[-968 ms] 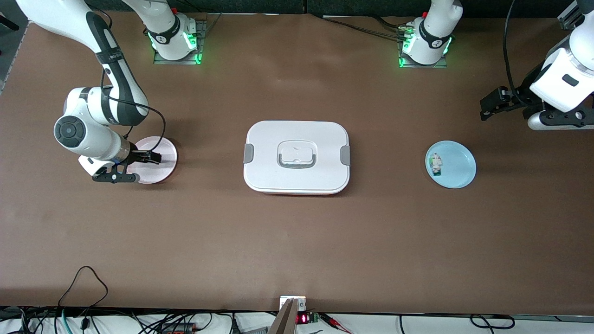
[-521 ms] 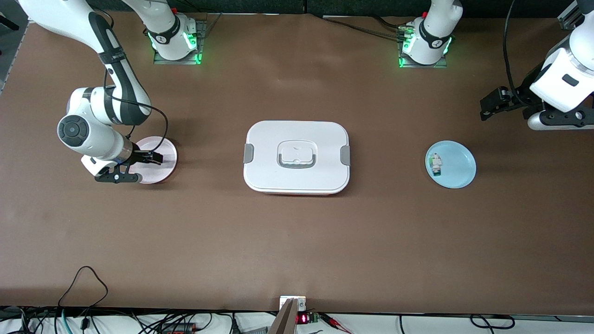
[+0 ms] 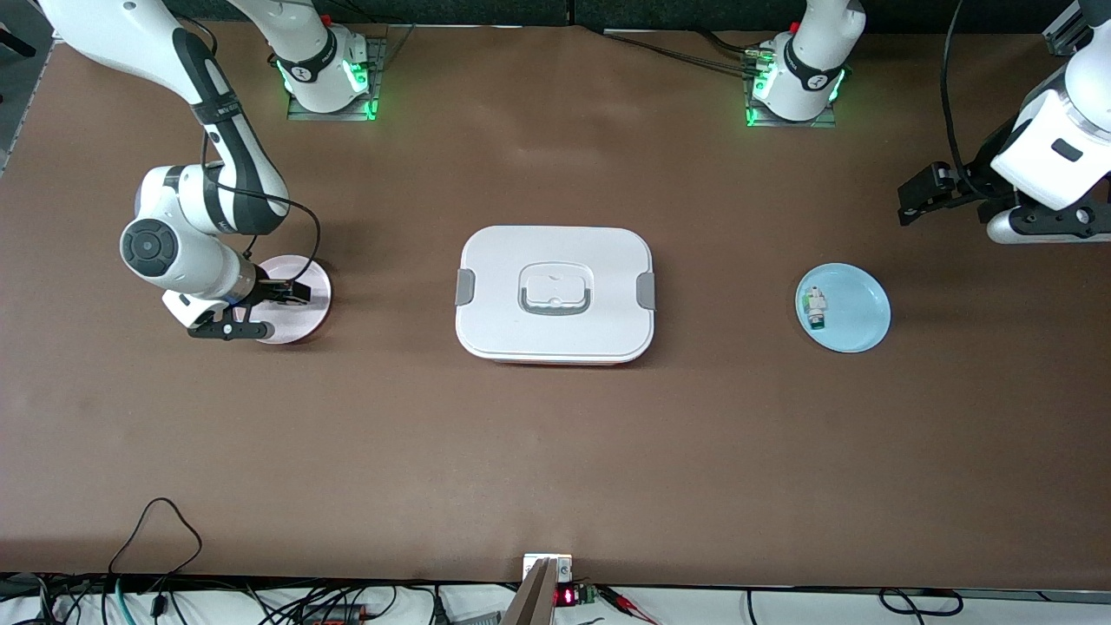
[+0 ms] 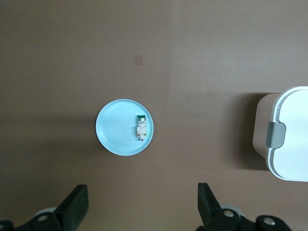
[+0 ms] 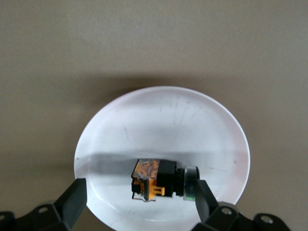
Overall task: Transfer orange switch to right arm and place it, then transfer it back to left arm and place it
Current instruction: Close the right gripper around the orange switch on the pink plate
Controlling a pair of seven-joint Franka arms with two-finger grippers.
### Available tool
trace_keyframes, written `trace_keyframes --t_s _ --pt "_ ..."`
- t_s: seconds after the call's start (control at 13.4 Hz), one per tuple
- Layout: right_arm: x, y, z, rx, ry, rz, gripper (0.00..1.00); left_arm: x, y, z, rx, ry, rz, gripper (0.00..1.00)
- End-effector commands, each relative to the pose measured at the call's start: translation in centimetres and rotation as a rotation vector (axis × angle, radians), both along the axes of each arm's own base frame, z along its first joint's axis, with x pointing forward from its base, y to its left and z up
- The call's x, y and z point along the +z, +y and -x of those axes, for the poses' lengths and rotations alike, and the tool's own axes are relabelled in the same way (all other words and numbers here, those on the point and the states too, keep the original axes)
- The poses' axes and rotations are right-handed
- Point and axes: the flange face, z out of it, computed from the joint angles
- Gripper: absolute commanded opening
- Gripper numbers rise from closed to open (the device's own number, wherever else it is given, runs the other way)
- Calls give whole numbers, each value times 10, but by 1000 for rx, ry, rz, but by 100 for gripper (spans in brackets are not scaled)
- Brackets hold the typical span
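Note:
The orange switch [image 5: 161,179], black with an orange end, lies on its side on the pale pink plate [image 5: 163,120] at the right arm's end of the table. My right gripper [image 5: 139,204] is low over that plate [image 3: 305,314] and open, one finger on each side of the switch; the finger by the switch's cap end is right next to it. In the front view the right gripper [image 3: 260,311] covers the switch. The white box [image 3: 555,293] stands shut at the table's middle. My left gripper [image 4: 142,211] waits open, high above the left arm's end [image 3: 981,208].
A light blue plate [image 3: 855,314] with a small white-and-green component [image 3: 816,309] sits between the box and the left arm's end; the left wrist view shows that blue plate [image 4: 115,137], the component [image 4: 141,127] and the box's corner [image 4: 288,139]. Cables run along the table's near edge.
The right arm has shifted a little toward the box, carrying its open gripper farther over the pink plate. The left arm has not moved.

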Motion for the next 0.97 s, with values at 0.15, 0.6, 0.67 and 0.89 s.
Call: trace_keyframes --t_s 0.15,0.6,0.67,0.89 --pt "3 -17 8 58 -16 84 100 4 3 -1 -22 -8 -11 100" --pt "-12 -12 8 44 -23 81 100 4 3 -1 -22 -8 -11 100" --pt "-13 -11 8 47 -20 80 100 4 3 -1 -22 -8 -11 100" --pt "-19 -11 9 49 -13 80 100 5 3 -1 -22 -10 -11 100"
